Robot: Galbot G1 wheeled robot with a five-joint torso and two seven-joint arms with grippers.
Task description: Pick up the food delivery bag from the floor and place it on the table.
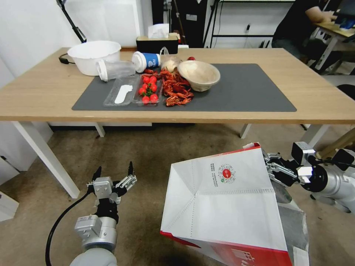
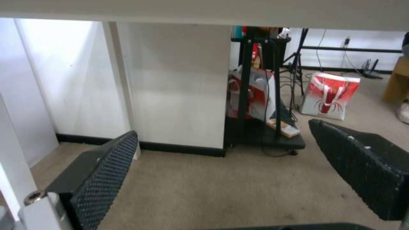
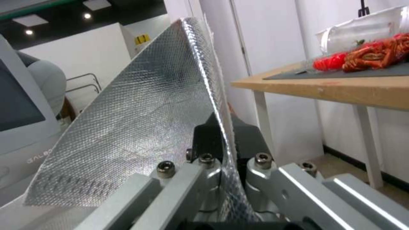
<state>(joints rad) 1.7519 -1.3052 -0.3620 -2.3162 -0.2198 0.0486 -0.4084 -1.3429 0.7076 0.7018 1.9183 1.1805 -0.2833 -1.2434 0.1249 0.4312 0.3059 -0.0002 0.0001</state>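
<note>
From the head view I see my right gripper [image 1: 267,162] clamped on the rim of the large white paper food delivery bag with red trim [image 1: 225,203], tilted before the light-wood table [image 1: 44,92], my left gripper [image 1: 114,174] wide open and empty; the left wrist view shows grey-brown carpeted floor [image 2: 204,188], the right wrist view foil lining pinched.

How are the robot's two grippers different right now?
The right gripper has its jaws pinched shut on the rim of the food delivery bag, holding it tilted above the floor. The left gripper has its jaws spread open and holds nothing. The right gripper is clamped on the bag; the left gripper hangs apart from it. Both sit lower than the table.
</note>
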